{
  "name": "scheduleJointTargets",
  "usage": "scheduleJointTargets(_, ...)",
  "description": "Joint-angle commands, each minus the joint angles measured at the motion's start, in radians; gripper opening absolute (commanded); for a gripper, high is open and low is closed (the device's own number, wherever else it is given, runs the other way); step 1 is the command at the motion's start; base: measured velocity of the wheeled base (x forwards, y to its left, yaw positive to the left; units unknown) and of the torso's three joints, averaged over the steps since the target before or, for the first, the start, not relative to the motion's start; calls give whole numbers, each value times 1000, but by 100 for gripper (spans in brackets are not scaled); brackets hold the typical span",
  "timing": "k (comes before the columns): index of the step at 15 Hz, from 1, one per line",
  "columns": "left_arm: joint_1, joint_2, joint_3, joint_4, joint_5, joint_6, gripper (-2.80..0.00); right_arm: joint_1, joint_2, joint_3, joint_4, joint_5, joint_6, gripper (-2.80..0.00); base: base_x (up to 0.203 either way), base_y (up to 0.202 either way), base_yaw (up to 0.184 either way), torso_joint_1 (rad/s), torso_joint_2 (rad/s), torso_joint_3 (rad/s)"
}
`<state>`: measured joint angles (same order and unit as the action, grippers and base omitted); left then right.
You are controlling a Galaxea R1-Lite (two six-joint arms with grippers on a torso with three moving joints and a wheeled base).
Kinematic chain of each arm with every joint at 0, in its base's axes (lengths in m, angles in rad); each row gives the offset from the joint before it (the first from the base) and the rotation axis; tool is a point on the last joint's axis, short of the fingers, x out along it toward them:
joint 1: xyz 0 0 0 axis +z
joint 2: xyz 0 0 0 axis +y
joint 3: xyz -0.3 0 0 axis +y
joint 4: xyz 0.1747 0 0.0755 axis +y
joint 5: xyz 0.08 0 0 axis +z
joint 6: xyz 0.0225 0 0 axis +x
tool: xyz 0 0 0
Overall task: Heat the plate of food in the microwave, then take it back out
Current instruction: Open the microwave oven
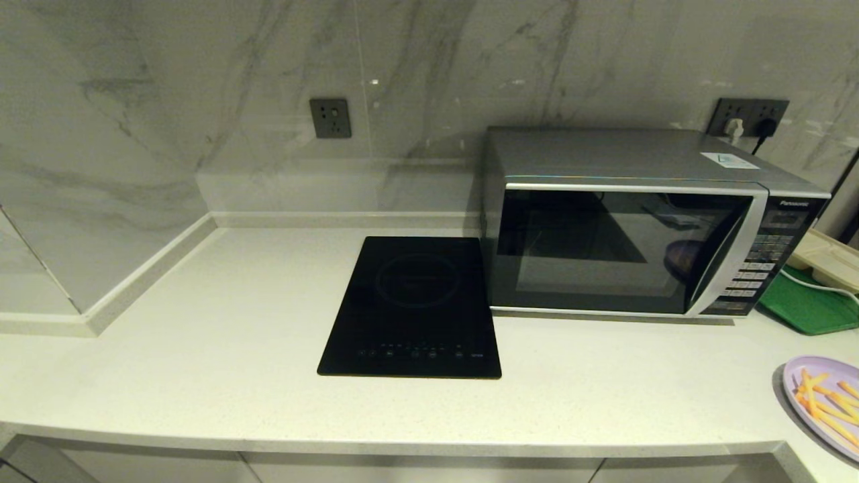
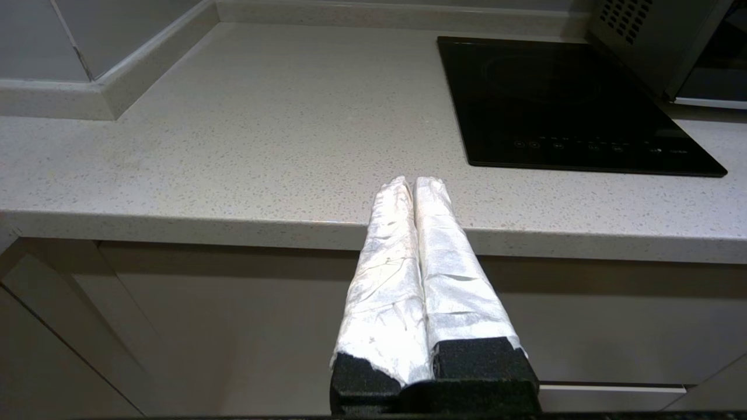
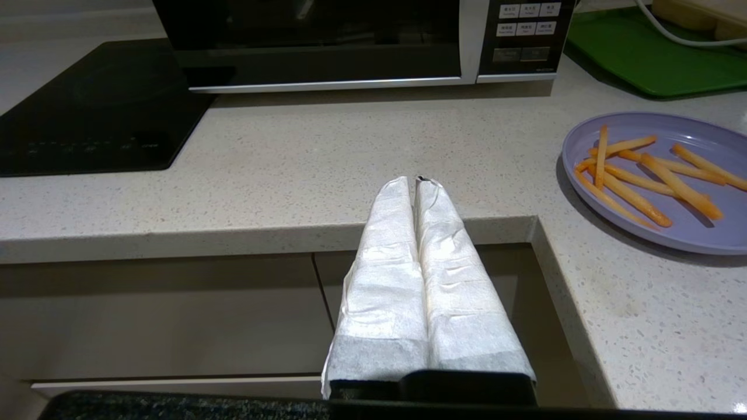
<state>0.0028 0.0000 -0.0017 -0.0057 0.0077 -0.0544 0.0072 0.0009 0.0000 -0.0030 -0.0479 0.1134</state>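
Meanwhile, both hands, left hand (image 2: 414,184) and right hand (image 3: 415,184), closed empty before the counter edge (image 3: 233,236).

microwave (image 1: 644,221): silver-grey, dark glass door, black keypad | plate of food (image 3: 671,175): pale lilac, yellow-orange fries | induction hob (image 1: 413,305): black | tray (image 1: 809,305): green | table (image 1: 201,335): pale, perhaps finely speckled | wall (image 1: 201,100): grey-veined marble

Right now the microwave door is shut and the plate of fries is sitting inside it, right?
Not quite. The microwave door is shut, but the plate of fries sits out on the counter, in front of the microwave and to its right. The head view shows it.
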Motion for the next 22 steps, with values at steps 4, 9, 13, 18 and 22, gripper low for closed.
scheduleJointTargets(4, 0, 0, 0, 0, 0, -1, -280, 0, 45, -2, 1, -1, 1, -280, 0, 0, 0, 0, 0, 0)
scheduleJointTargets(9, 0, 0, 0, 0, 0, -1, -280, 0, 67, -2, -3, 0, -6, -280, 0, 0, 0, 0, 0, 0)
scheduleJointTargets(13, 0, 0, 0, 0, 0, -1, -280, 1, 125, -161, 27, 2, -6, -280, 0, 0, 0, 0, 0, 0)
scheduleJointTargets(18, 0, 0, 0, 0, 0, -1, -280, 0, 503, -449, 45, -56, -17, -280, 0, 0, 0, 0, 0, 0)
scheduleJointTargets(22, 0, 0, 0, 0, 0, -1, -280, 3, 848, -693, 16, -274, -125, -280, 0, 0, 0, 0, 0, 0)
